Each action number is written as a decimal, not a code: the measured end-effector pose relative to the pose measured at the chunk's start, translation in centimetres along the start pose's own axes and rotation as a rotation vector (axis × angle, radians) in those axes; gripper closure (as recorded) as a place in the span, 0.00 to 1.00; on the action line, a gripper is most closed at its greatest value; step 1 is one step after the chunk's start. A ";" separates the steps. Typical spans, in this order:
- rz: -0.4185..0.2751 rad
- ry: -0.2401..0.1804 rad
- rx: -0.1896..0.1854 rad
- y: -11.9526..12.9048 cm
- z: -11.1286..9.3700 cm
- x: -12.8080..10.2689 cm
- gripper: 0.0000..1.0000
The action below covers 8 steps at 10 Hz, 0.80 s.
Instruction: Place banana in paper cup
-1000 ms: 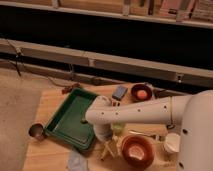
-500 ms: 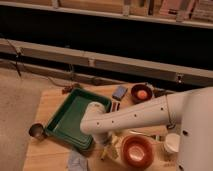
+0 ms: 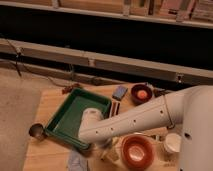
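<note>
Gripper (image 3: 106, 148) low beside red bowl (image 3: 137, 151), grip state unclear; paper cup (image 3: 173, 142) off to right, banana partly visible below the arm.

My own arm (image 3: 132, 120) crossed the wooden table (image 3: 50, 107) and hid my gripper (image 3: 100, 145) beneath its wrist, near the green tray's (image 3: 75, 117) front corner. The banana (image 3: 111, 152) showed only as a pale sliver under the arm, too blurred to tell apart for sure. My shoulder partly covered the paper cup (image 3: 173, 142), and the picture's lower edge cut the red bowl (image 3: 137, 152) and a bluish thing (image 3: 76, 161) I could not identify
</note>
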 end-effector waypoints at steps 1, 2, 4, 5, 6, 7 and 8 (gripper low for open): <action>0.012 0.001 0.016 -0.1 0.1 0.2 0.20; 0.027 -0.001 0.049 -0.3 0.2 0.8 0.20; 0.054 -0.027 0.116 -0.7 0.2 1.8 0.20; 0.066 -0.047 0.145 -0.9 0.2 2.1 0.20; 0.074 -0.067 0.176 -1.0 0.4 2.7 0.20; 0.067 -0.094 0.186 -1.3 0.6 2.6 0.20; 0.060 -0.109 0.188 -1.5 0.9 2.5 0.20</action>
